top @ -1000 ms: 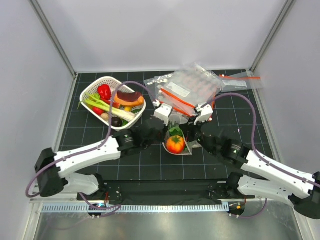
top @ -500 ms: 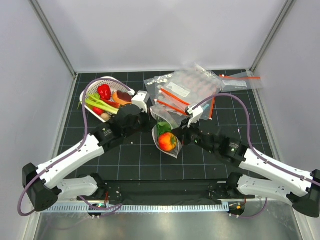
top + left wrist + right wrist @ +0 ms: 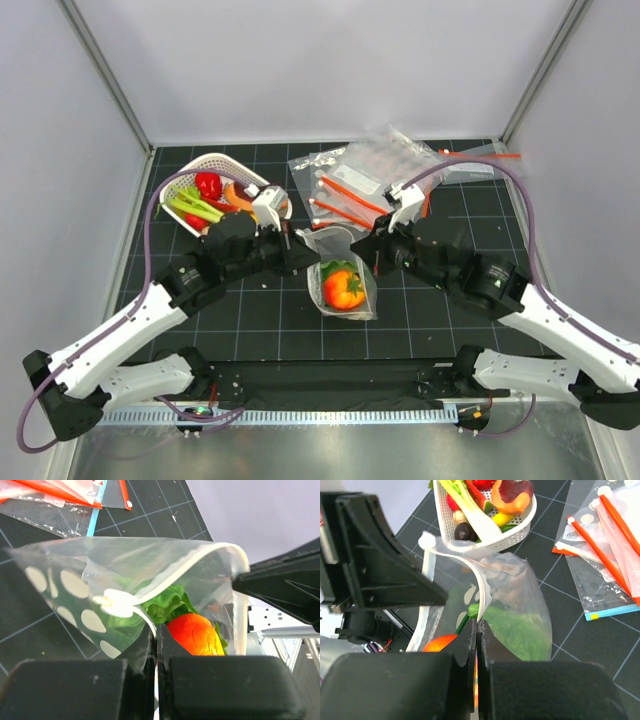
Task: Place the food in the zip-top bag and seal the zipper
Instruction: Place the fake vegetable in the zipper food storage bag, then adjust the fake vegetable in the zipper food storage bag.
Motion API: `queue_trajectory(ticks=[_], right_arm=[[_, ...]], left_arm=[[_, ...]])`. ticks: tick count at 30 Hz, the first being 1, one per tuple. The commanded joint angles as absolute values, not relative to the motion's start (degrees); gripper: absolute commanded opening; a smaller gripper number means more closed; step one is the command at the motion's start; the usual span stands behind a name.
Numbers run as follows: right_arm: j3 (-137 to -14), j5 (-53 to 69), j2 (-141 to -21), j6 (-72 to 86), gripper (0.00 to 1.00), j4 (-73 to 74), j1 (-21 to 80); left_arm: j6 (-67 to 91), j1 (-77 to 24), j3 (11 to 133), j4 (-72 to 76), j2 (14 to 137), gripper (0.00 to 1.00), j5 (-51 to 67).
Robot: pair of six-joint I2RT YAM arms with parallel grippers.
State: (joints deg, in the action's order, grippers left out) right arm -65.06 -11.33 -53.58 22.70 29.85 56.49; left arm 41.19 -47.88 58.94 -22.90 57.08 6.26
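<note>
Nearest the bases, the black gridded table (image 3: 420,330) lies open. Beyond it, the soft, clear polka-dot zip-top bag (image 3: 65,587) is held between the left gripper (image 3: 156,632) and right gripper (image 3: 476,630). Each is clamped on the bag's mouth edge, and the pale zipper (image 3: 175,575) is bowed apart. Inside are two pieces of food: ruffled lettuce (image 3: 338,267) and a glossy orange-red piece (image 3: 346,290). Farther back, one white mesh basket (image 3: 195,178) sits left and a heap of clear bags (image 3: 375,180) right.

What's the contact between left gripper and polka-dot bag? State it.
Touching. The left wrist view shows the left gripper shut on the polka-dot bag at its mouth edge.
</note>
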Motion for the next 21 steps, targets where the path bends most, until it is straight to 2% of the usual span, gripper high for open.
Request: queue_trajectory(ticks=[1, 7, 11, 12, 13, 15, 21], right_arm=[[-68.90, -12.93, -58.17, 24.61, 0.01, 35.24, 55.64], [-65.75, 2.95, -65.30, 24.35, 0.01, 31.82, 46.77], [-63.37, 5.89, -66.71, 22.86, 0.05, 29.10, 43.60], [-63.20, 5.63, -66.80, 21.98, 0.09, 28.40, 43.59], [-63.02, 5.28, -66.71, 21.62, 0.36, 28.30, 43.59], [-62.32, 5.19, -65.92, 21.27, 0.57, 27.51, 43.59], [-61.52, 5.18, -59.16, 19.07, 0.72, 29.35, 43.68]], left_arm=[[44.91, -47.72, 57.83, -19.16, 56.95, 0.01, 8.01], [46.23, -47.11, 58.10, -21.27, 61.25, 0.01, 4.05], [47.46, -46.58, 57.74, -22.24, 63.63, 0.00, 0.53], [47.63, -46.41, 57.74, -22.24, 64.33, 0.00, -1.04], [47.72, -46.06, 57.83, -22.32, 64.60, 0.00, -1.05], [47.81, -45.88, 57.92, -22.06, 65.65, 0.00, -1.06], [47.02, -43.77, 57.83, -22.50, 65.22, 0.00, -0.88]])
